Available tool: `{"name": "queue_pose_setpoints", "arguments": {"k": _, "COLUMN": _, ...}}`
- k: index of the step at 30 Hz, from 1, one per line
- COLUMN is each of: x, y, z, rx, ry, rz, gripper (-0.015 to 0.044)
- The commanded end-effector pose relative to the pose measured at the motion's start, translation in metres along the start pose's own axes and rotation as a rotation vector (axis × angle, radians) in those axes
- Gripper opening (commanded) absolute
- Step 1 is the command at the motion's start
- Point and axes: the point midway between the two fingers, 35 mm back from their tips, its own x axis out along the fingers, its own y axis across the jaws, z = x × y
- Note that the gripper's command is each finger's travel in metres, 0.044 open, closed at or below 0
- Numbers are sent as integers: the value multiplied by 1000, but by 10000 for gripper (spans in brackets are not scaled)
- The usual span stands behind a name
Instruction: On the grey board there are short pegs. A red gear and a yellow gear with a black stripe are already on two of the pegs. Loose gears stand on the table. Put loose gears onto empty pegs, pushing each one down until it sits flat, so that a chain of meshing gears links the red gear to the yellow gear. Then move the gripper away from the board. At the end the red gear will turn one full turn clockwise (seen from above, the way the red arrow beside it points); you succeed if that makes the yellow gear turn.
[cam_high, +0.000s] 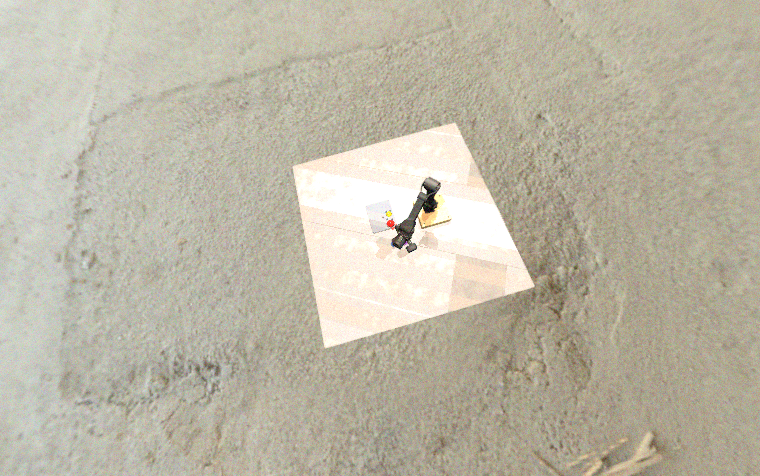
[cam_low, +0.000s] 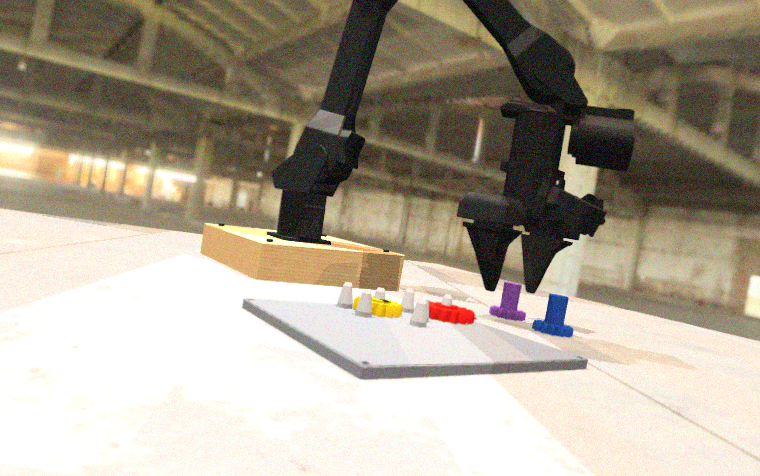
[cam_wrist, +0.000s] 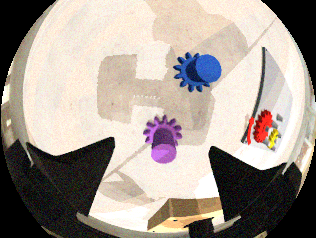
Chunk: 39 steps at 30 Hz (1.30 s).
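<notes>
Both the purple gear (cam_high: 406, 243) (cam_low: 507, 313) (cam_wrist: 163, 125) and the blue gear (cam_high: 393, 243) (cam_low: 553, 329) (cam_wrist: 187, 72) stood handle-up at the exterior frame's right, where we held our gripper (cam_high: 404, 246) (cam_low: 510, 291) (cam_wrist: 162, 144) empty, almost fully spread above the purple gear, presumably to straddle its handle (cam_low: 510, 295) (cam_wrist: 163, 153).

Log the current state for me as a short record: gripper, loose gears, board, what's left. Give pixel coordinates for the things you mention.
gripper: open, above the purple gear, holding nothing (cam_low: 509, 290) (cam_wrist: 162, 150)
loose gears: purple gear (cam_low: 509, 302) (cam_wrist: 163, 142); blue gear (cam_low: 555, 315) (cam_wrist: 206, 68); both upright on the table
grey board: red gear (cam_high: 390, 223) (cam_low: 451, 313) (cam_wrist: 262, 126) and yellow gear (cam_high: 388, 214) (cam_low: 387, 307) (cam_wrist: 273, 139) on pegs; four empty pegs visible
remaining: link red to yellow, withdraw gripper
</notes>
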Motion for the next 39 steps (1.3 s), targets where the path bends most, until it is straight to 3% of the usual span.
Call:
{"name": "queue_pose_setpoints", "arguments": {"k": 1, "x": 2, "y": 0, "z": 0, "rx": 4, "ry": 1, "rz": 1, "gripper": 440}}
{"name": "queue_pose_setpoints", "arguments": {"k": 15, "x": 2, "y": 0, "z": 0, "rx": 4, "ry": 1, "rz": 1, "gripper": 72}}
{"name": "queue_pose_setpoints", "arguments": {"k": 25, "x": 2, "y": 0, "z": 0, "rx": 4, "ry": 1, "rz": 1, "gripper": 0}}
{"name": "queue_pose_setpoints", "arguments": {"k": 39, "x": -24, "y": 3, "z": 7, "rx": 4, "ry": 0, "rz": 2, "gripper": 0}}
